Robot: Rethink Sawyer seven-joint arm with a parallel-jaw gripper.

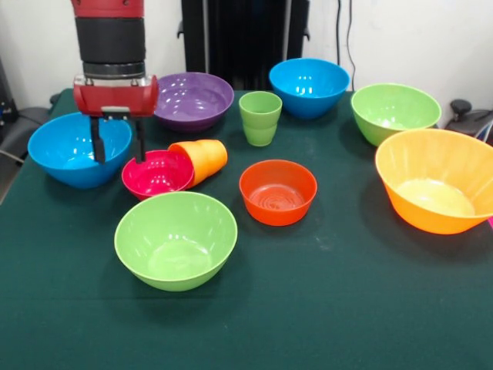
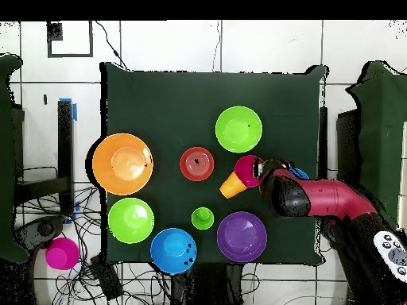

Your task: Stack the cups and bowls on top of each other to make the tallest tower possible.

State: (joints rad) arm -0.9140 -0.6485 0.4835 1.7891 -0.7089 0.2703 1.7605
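Observation:
My gripper [image 1: 119, 154] hangs open and empty, one finger in front of the left blue bowl [image 1: 68, 151], the other at the far rim of the small magenta bowl [image 1: 158, 174]. An orange cup [image 1: 203, 157] lies on its side against the magenta bowl. The light green cup [image 1: 260, 117] stands upright behind it. The purple bowl [image 1: 194, 99], a second blue bowl [image 1: 309, 85] and a green bowl [image 1: 394, 111] line the far side. The orange-red bowl [image 1: 277, 191], the large orange bowl [image 1: 435, 181] and a green bowl [image 1: 176, 239] sit nearer. Nothing is stacked.
In the overhead view the arm [image 2: 318, 198] covers most of one blue bowl [image 2: 300, 171]. The dark green table [image 2: 159, 95] has bare cloth on the side away from the base. A magenta round object [image 2: 61, 253] lies on the floor off the table.

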